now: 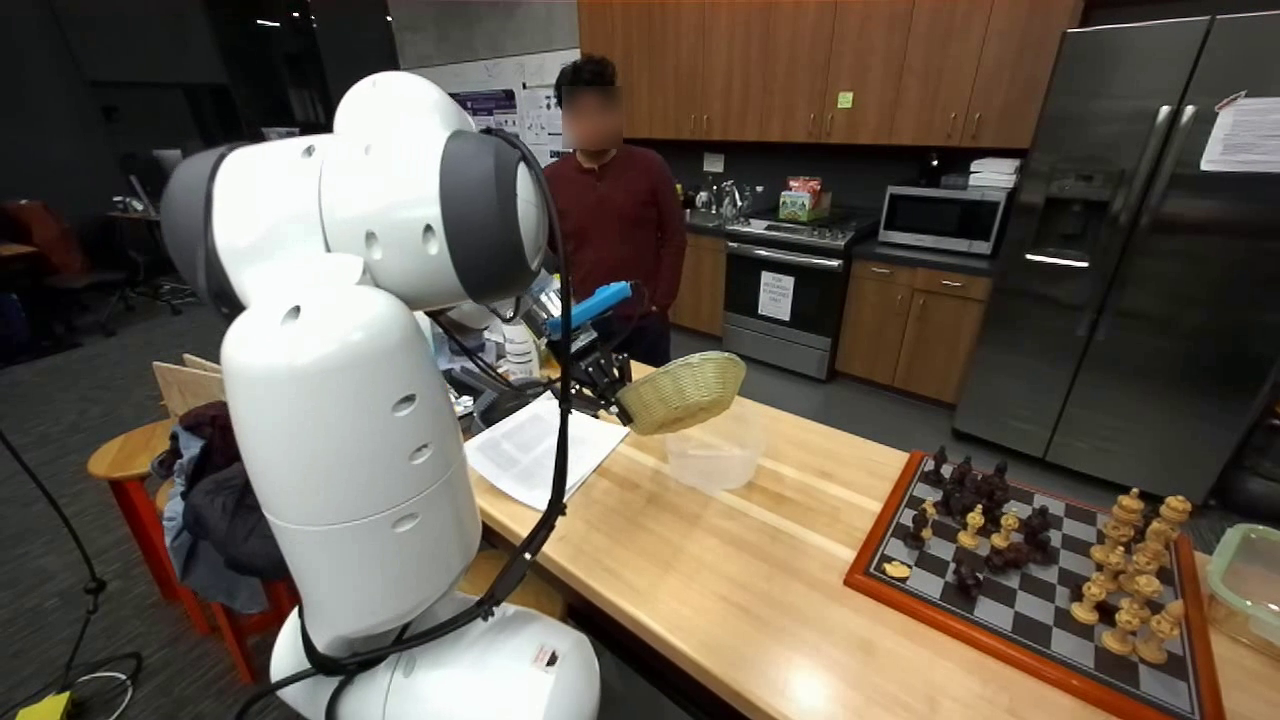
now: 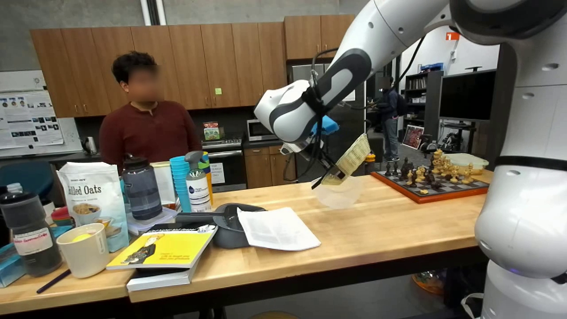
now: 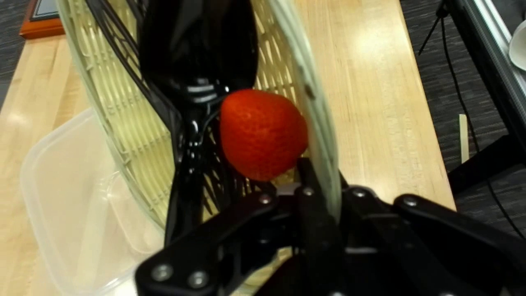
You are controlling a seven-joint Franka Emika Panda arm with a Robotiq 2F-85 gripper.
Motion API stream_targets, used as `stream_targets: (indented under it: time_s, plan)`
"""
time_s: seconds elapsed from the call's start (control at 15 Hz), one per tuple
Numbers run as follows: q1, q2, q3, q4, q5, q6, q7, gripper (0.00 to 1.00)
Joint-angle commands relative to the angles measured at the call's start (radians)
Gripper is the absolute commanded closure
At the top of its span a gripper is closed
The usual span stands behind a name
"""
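A black gripper (image 3: 324,176) is clamped on the edge of a pale woven basket (image 1: 690,395), one finger inside the rim and one outside. The basket is held above a wooden table (image 1: 640,540) and tilts, its right end higher. Inside it, in the wrist view, a red fruit (image 3: 263,135) lies close to the gripped side, next to a shiny black spoon (image 3: 199,49) and other black utensils (image 3: 166,111).

A clear plastic tub (image 1: 715,460) stands just below the basket; whether the two touch is hard to tell. To the left, a printed sheet (image 2: 279,230) lies partly over a dark grey pan (image 2: 230,237). Further left, in an exterior view, are a yellow book (image 2: 168,250), a cream mug (image 2: 84,254), a bag of oats (image 2: 88,190), a water bottle (image 2: 142,190), blue cups (image 2: 179,177) and a spray bottle (image 2: 198,186). To the right, a chess board (image 1: 1030,610) carries dark and light pieces (image 1: 1127,515), with a green-lidded box (image 1: 1250,580) beside it. On the table's far side, toward the left, stands a man (image 2: 146,137) in a dark red top.
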Motion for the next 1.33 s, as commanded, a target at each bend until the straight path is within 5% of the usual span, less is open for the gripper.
stream_targets:
  time_s: [0.0,1.27]
  plan:
    - [0.002,0.073,-0.003,0.123,0.019,-0.071,-0.003,0.98]
    - [-0.056,0.213,-0.070,0.392,0.104,-0.148,-0.037,0.98]
